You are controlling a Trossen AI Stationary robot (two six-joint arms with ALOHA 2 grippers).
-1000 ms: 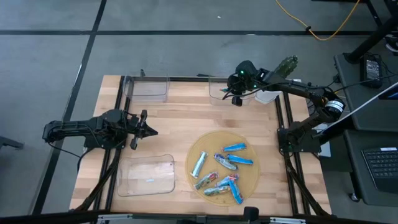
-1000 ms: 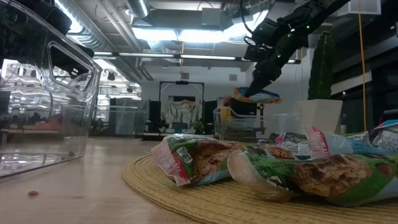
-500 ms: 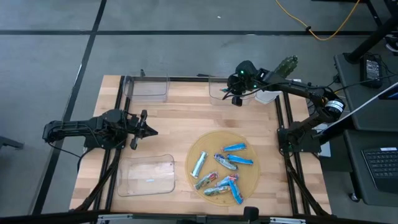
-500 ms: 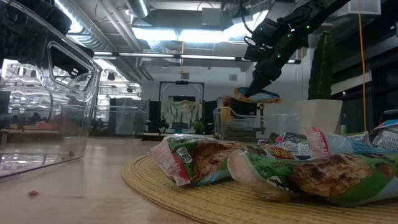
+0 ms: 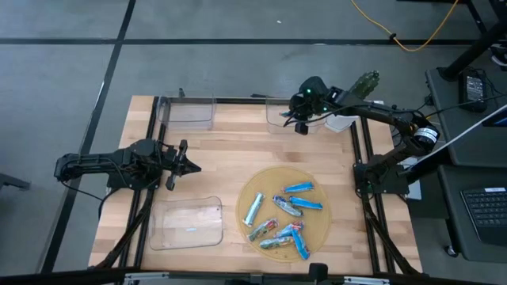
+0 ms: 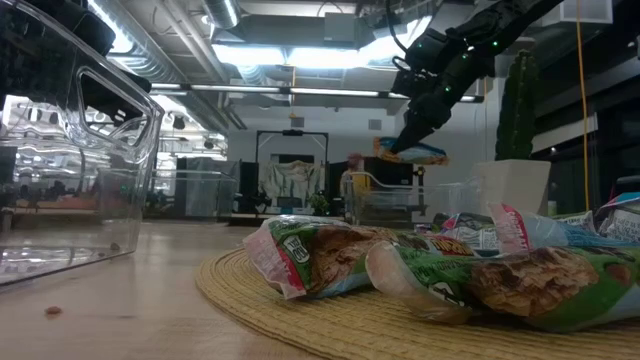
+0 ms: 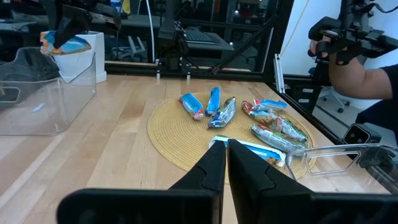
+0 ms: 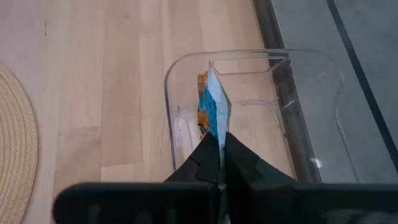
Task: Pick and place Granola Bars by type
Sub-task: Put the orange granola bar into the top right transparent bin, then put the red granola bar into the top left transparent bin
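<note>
Several granola bars, blue [image 5: 299, 188], silver [image 5: 253, 210] and green multicoloured [image 5: 261, 231], lie on a round woven mat [image 5: 317, 233] near the table's near right. My right gripper [image 5: 301, 124] is over the clear tray [image 5: 281, 119] at the far edge, shut on a blue bar [image 6: 415, 152]. In the right wrist view, this blue bar [image 8: 211, 106] stands above the tray's hollow [image 8: 249, 124]. My left gripper [image 5: 190, 166], shut and holding nothing, waits over the table's left half; its fingers [image 7: 214, 163] point toward the mat. My right gripper [image 8: 221, 142] pinches the blue bar by one end [image 8: 215, 129] between its two fingers. The fingers slant down from above. The bar is lifted clear above the tray, lying about level in the low view with its free end [image 6: 438, 156] sticking out past the fingers.
A second clear tray [image 5: 188, 111] sits at the far left and a third [image 5: 186, 223] at the near left. A white cup [image 5: 339, 123] and a green plant [image 5: 366, 81] stand at the far right corner. Bare wood lies between the trays and the mat.
</note>
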